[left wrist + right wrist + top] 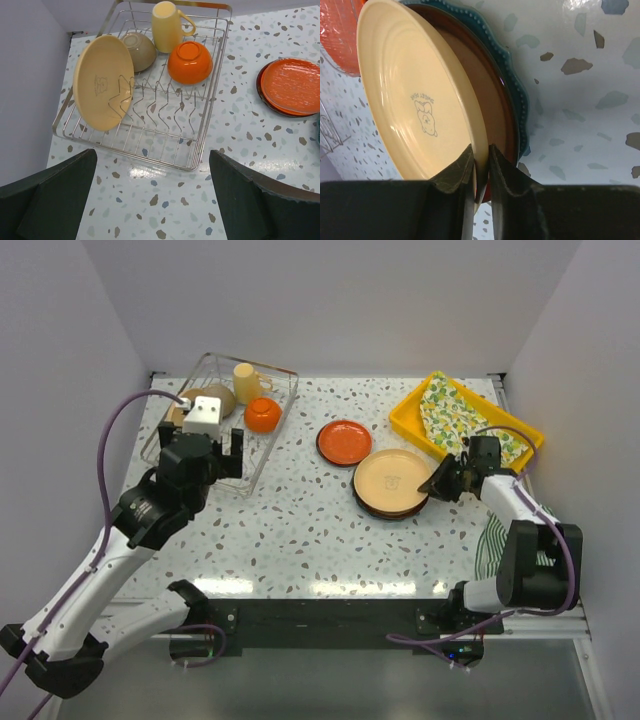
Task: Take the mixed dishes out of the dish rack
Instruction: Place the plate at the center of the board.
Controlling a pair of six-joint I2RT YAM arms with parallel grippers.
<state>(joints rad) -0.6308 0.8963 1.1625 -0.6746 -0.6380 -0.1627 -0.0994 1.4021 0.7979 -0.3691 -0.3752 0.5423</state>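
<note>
The right end effector (480, 172) straddles the near rim of the stacked tan-yellow plate (415, 100), its jaws only narrowly apart; I cannot tell whether they pinch the rim or merely flank it. That plate lies on a dark brown plate (487, 105) over a teal plate (516, 90), on the desk (300, 530) just beside the orange plate (344, 442) and near the yellow tray (408, 420). If the end effector backs away with a finger dragging on the rim, the top plate may slide off-centre or pull the whole stack toward the desk edge, and letting go from a tilt could make it clatter and skate toward the orange plate. The left end effector (155, 200) hangs with jaws wide apart, holding nothing, just short of the near rim of the dish rack (197, 150). In the rack a racked tan-yellow plate (103, 82) leans among the zigzag wires with a tan bowl (141, 49) close behind it, a cream mug (167, 27) and an orange bowl (190, 62) further back. Reaching in, a finger could catch a wire and lift or shove the light rack, and pulling the plate at a slant may jam it in the wires or knock the bowl
</note>
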